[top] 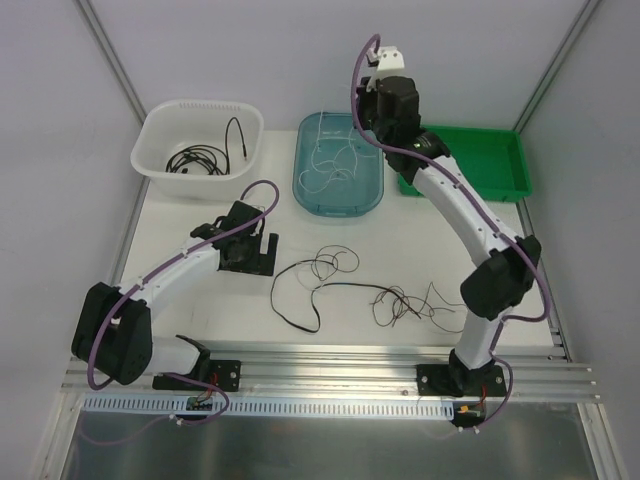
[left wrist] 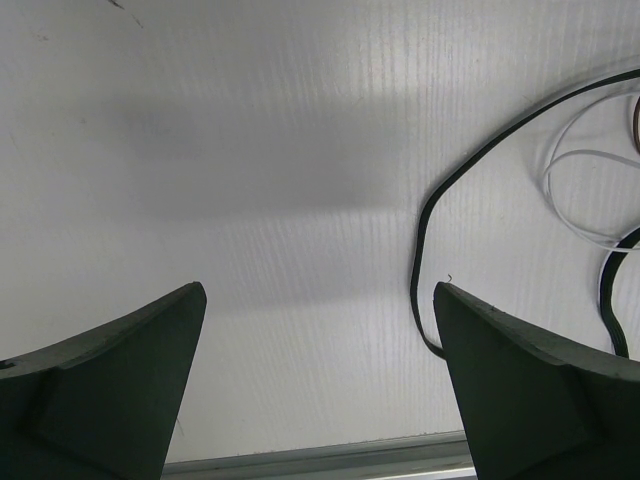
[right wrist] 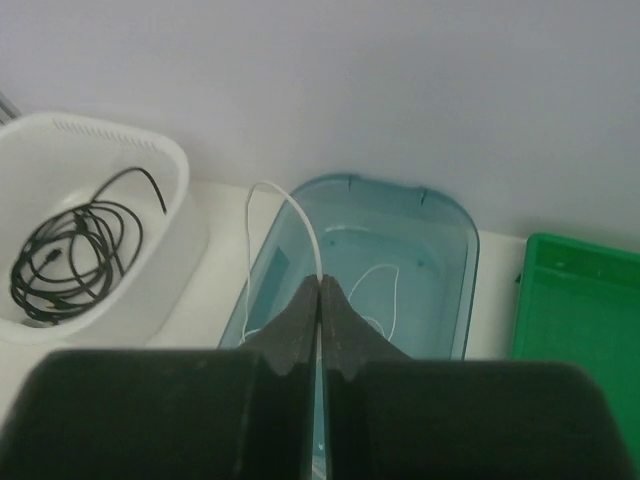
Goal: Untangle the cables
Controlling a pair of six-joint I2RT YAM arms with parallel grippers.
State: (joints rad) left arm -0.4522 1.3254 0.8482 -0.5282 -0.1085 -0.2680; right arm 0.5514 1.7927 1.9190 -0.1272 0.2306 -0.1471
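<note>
Most of the cables (top: 350, 287) lie as a loose tangle of black, white and thin brown wire on the table (top: 400, 240), between the two arms. A coiled black cable (top: 197, 158) sits in the white basket (top: 160, 125), and white cables (top: 330, 165) lie in the blue tub (top: 372, 195). The right gripper (right wrist: 319, 300) hangs above this tub with its jaws clenched on one white cable (right wrist: 290, 205) — from overhead this wire is, I think, too thin to follow. The left gripper (left wrist: 320, 295) is low over the table, jaws wide apart and grasping nothing — a black loop (left wrist: 425, 230) runs just beside one finger. A green tray (top: 480, 165) stands to the right of the tub.
</note>
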